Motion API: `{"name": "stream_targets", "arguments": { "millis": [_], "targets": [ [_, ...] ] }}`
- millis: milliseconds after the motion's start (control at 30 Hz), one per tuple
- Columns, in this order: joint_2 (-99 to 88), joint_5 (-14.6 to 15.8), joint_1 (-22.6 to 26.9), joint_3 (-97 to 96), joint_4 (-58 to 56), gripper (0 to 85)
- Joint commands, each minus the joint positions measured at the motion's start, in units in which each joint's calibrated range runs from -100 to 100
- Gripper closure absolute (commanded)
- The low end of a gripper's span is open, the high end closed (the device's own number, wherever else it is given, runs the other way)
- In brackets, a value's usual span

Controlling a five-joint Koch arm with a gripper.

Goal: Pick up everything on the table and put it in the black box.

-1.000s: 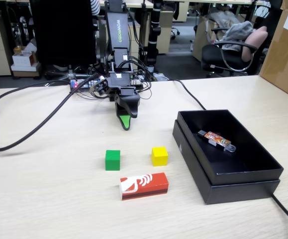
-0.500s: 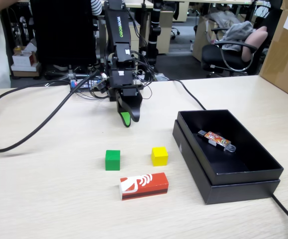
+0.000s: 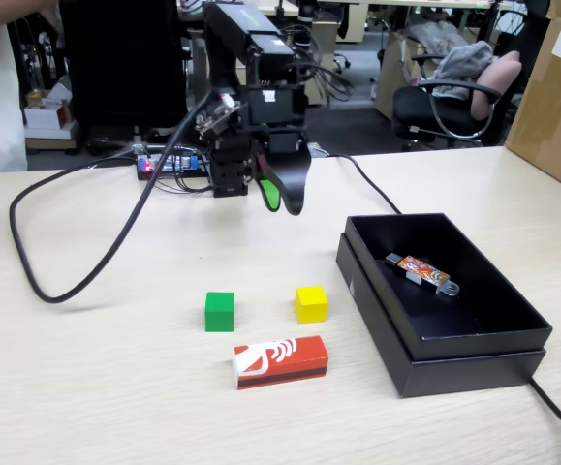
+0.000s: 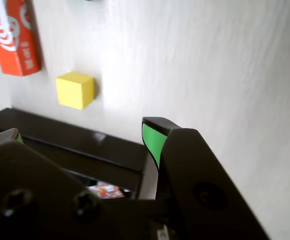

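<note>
Below raised end effector [image 3: 282, 199], well apart: yellow cube [image 3: 311, 303]

The arm stands folded at the back of the counter [image 3: 86, 387], its black links bunched up and the wrist raised well clear of the surface. The tool [image 3: 282, 199] hangs from it pointing down and a little toward the right of the fixed view, nothing held in it. From the wrist view its jaws stand apart, green pads [image 4: 152, 140] showing on the inner faces, with open space between them.
</note>
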Motion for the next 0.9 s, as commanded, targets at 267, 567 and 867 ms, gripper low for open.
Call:
{"name": "stream_targets", "arguments": {
  "millis": [267, 567, 867],
  "targets": [
    [24.0, 0.9, 1.0, 23.9, -7.4, 39.4],
    [48.6, 0.7, -0.3, 37.3, -7.6, 39.8],
    [56.5, 0.7, -0.8, 42.1, -7.5, 43.6]
  ]
}}
